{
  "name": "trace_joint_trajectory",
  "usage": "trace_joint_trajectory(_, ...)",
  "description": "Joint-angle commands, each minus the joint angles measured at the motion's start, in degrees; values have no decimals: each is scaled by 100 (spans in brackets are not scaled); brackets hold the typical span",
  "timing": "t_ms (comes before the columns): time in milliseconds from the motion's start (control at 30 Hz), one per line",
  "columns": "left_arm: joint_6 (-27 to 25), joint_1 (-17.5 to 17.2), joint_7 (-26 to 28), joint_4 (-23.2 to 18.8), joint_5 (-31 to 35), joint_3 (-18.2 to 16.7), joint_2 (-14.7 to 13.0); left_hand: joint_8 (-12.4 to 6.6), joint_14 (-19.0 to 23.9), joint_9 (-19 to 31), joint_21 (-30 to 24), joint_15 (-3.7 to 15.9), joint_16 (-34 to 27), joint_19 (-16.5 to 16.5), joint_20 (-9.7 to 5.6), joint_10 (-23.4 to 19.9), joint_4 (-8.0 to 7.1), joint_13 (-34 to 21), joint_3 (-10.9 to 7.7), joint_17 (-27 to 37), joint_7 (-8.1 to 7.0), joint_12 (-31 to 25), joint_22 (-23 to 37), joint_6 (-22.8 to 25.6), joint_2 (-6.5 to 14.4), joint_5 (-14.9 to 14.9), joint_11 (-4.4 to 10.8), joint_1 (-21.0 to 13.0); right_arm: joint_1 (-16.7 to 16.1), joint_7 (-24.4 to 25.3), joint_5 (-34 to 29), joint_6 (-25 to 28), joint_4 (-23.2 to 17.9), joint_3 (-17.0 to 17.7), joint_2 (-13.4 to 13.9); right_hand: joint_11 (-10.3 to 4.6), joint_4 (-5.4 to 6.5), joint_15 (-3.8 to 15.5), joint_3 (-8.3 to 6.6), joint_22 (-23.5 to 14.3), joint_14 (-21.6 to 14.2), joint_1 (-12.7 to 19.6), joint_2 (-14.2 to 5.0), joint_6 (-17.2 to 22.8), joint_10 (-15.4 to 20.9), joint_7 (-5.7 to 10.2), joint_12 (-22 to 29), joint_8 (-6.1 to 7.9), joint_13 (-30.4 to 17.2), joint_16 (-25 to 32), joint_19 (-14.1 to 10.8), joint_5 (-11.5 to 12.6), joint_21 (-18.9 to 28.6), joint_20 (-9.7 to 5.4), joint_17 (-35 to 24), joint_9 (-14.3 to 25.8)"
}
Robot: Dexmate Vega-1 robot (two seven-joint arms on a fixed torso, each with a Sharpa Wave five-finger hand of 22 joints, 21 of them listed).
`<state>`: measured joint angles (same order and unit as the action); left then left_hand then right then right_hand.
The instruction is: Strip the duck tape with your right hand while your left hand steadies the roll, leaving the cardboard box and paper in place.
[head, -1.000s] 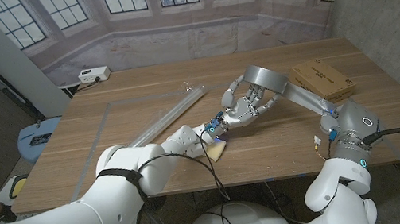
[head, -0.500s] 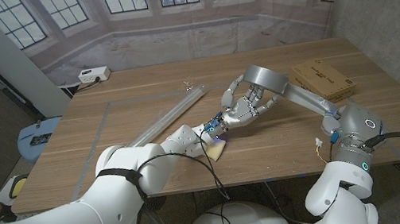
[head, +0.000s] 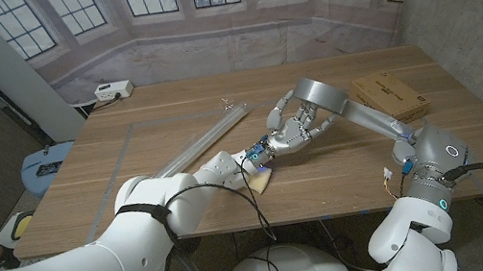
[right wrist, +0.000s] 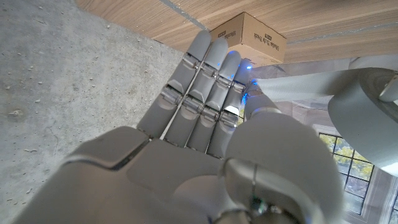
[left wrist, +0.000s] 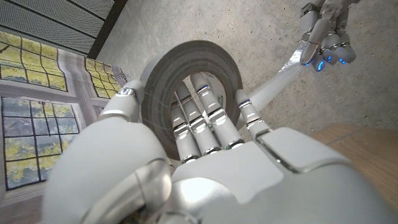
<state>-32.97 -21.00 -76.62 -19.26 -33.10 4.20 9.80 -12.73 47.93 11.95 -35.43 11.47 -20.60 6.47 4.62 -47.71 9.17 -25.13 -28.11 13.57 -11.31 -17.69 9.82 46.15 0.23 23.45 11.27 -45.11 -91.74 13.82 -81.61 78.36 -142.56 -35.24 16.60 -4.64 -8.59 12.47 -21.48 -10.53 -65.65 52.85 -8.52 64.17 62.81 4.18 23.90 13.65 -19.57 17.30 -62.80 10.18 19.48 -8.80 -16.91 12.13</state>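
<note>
The grey duck tape roll (left wrist: 163, 67) sits around the fingers of my left hand (left wrist: 205, 155), which run through its core while the thumb lies on its outside. In the head view that left hand (head: 251, 160) is at the table's middle. A pulled-off strip of tape (left wrist: 273, 84) stretches from the roll to my right hand (left wrist: 323, 31), which pinches its end. My right hand (head: 299, 130) hovers just right of the left hand. The right wrist view shows my right hand (right wrist: 199, 137), the strip (right wrist: 292, 68) and the roll (right wrist: 367, 106).
The cardboard box (head: 391, 97) lies at the table's right side, also behind my fingers (right wrist: 249, 37). A long pale tube (head: 204, 141) lies diagonally left of centre. A beige piece (head: 263, 182) lies under my left hand. A power strip (head: 113, 91) sits at the far left corner.
The left hand and the roll stay where they were; the right hand has drifted slightly to the right.
</note>
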Motion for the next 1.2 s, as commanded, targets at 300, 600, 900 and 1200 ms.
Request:
trace_joint_trajectory(300, -74, -63, 22, -170, 197, -206, 30, 13, 102, 0, 32, 87, -29, 54, 18, -19, -13, -26, -23, 5, -68, -10, 12, 34, 796, -20, 12, -729, -348, 116, -428, -530, 87, 270, -523, -16, 18, 71, 5, -21, -1, 83, -9, 54, 52, 14, -39, -2, -29, -44, 0, 26, 31, 15, -41, 14)
trace_joint_trajectory(600, -1, -15, -105, -50, 271, -178, 47, 26, 68, 0, 58, 70, -4, 59, 26, -13, -20, -44, -33, 0, -72, -3, 13, 27, 791, -29, -3, -701, -612, 363, -386, -770, 31, 424, -752, -15, 22, 64, 13, -21, -9, 82, -5, 55, 56, 23, -54, -6, -29, -54, -2, 25, 34, 10, -52, 16)
trace_joint_trajectory(900, 8, -18, -233, -49, -37, 240, -5, 49, 41, 0, 85, 57, 23, 63, 36, 16, -46, -61, -41, -8, -81, 15, 14, -4, 796, -38, -27, -650, -864, 660, -267, -896, -66, 563, -872, -30, 13, 76, 10, -21, -21, 104, -8, 58, 69, 11, -58, -8, -38, -65, -5, 26, 37, 12, -56, 18)
trace_joint_trajectory(1200, 83, -9, -233, -91, -1278, 1494, -242, 54, 36, 0, 106, 42, 40, 77, 37, 31, -47, -74, -57, -18, -101, 26, 15, 1, 794, -42, -39, -623, -1054, 901, -133, -942, -161, 680, -918, -37, 19, 75, 16, -21, -35, 103, -10, 63, 74, 17, -71, -10, -39, -73, -6, 25, 40, 9, -66, 19)
